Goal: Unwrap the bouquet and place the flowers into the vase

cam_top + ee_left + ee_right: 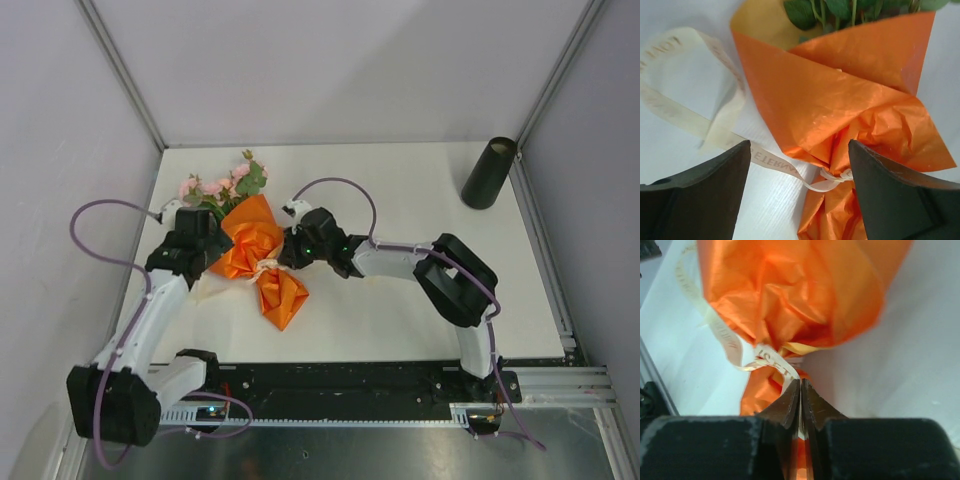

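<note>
At the knot, the right gripper (801,385) is clenched on the cream ribbon (720,335), a thin, limp strip that should slip loose under a steady pull. The left gripper (800,145) is released, jaws wide above and to the left of the waist of the bouquet (255,250). The orange paper (840,100) looks light and crinkly; the flowers (215,187), pointing to eleven o'clock, look fragile, so take them by the stems. The vase (489,172) stands well apart at two o'clock, with the right arm between.
</note>
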### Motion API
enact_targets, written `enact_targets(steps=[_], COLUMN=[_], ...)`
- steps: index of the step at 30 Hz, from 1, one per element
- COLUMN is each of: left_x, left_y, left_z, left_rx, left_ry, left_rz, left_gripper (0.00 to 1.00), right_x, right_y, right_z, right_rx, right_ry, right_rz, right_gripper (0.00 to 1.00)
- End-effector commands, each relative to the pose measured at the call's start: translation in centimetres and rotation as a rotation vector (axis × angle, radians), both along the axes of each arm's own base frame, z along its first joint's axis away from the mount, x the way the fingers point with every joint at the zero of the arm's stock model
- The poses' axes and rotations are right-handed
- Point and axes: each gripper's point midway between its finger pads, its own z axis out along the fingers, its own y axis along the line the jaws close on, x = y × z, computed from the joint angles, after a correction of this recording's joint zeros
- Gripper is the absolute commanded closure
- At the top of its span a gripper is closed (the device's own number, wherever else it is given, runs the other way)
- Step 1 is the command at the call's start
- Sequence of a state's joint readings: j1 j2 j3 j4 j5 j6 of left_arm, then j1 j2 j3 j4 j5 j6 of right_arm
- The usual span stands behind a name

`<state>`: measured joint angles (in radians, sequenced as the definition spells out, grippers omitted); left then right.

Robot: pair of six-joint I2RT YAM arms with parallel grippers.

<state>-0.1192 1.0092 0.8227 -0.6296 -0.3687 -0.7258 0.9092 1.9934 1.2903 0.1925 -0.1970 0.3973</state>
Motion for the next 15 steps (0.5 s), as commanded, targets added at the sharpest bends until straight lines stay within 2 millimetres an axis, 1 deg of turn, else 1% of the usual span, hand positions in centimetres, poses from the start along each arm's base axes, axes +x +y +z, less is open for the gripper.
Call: enact_targets(steps=[1, 2, 3, 4, 5, 6, 7, 8, 11, 13, 15], left_x=[1.3, 1.5, 1.6, 1.7, 1.8, 1.9, 2.0, 2.2, 2.6, 3.1, 3.6], left_y=[-3.1, -3.7, -4.1, -4.5, -4.8, -5.2, -5.6, -6.0, -7.4, -8.8, -10.0], left_z=[-2.3, -3.1, -3.7, -4.3, -4.7, -5.0, -5.4, -5.6, -5.8, -5.5, -5.0], left_rx=[-0.117, -0.134, -0.144, -0.147, -0.146, -0.137, -0.128, -0.119, -0.118, -0.132, -0.134], left_ry=[0.048, 0.066, 0.080, 0.096, 0.104, 0.111, 0.123, 0.125, 0.127, 0.103, 0.081], left_rz=[-0.124, -0.149, -0.166, -0.184, -0.200, -0.219, -0.238, -0.256, -0.308, -0.362, -0.406], left_gripper=[0.17, 0.18, 0.18, 0.18, 0.18, 0.18, 0.18, 0.17, 0.17, 0.18, 0.18], right_x=[2.8, 2.7, 2.9, 2.7, 2.7, 2.5, 2.4, 2.2, 1.8, 1.8, 1.1], right_y=[-3.0, -4.0, -4.7, -5.6, -6.3, -7.1, -7.6, -8.2, -9.4, -10.6, -11.1], right_z=[2.1, 2.0, 2.6, 2.5, 3.1, 3.1, 3.6, 3.5, 4.2, 4.5, 4.7], right_rx=[0.028, 0.032, 0.053, 0.061, 0.075, 0.076, 0.083, 0.078, 0.076, 0.068, 0.072], right_ry=[-0.025, -0.013, -0.017, -0.014, -0.023, -0.025, -0.034, -0.036, -0.054, -0.061, -0.047], right_rz=[-0.155, -0.176, -0.194, -0.207, -0.224, -0.240, -0.252, -0.265, -0.299, -0.355, -0.379], right_gripper=[0.96, 0.98, 0.99, 1.00, 1.00, 1.00, 1.00, 1.00, 1.00, 1.00, 1.00])
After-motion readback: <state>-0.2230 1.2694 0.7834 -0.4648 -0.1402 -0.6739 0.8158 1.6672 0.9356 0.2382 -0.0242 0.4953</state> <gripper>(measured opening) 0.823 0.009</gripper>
